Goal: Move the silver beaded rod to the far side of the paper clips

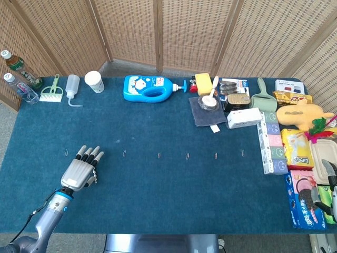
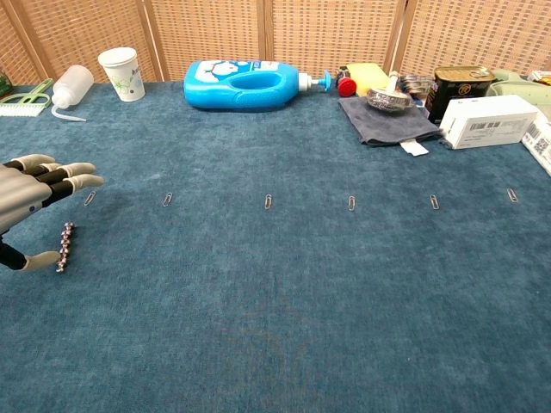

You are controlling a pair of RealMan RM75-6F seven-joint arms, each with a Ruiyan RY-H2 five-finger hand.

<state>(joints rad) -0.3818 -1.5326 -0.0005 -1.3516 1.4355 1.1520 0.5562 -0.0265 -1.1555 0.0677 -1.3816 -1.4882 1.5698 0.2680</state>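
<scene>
The silver beaded rod [image 2: 64, 246] lies flat on the blue cloth at the near left, just on the near side of the row of paper clips [image 2: 270, 202]. My left hand [image 2: 34, 202] hovers over it with its fingers spread toward the leftmost clip [image 2: 89, 198], and its thumb tip is beside the rod's near end. In the head view most of the rod [image 1: 95, 176] shows between the left hand's thumb and fingers. My right hand [image 1: 330, 192] shows only partly at the right edge, fingers apart and holding nothing.
Along the far edge stand a white cup [image 1: 95, 81], a squeeze bottle [image 1: 73, 85], a blue detergent bottle [image 1: 150, 88] and a grey cloth with a tin [image 1: 208, 108]. Boxes and snack packs [image 1: 295, 147] crowd the right side.
</scene>
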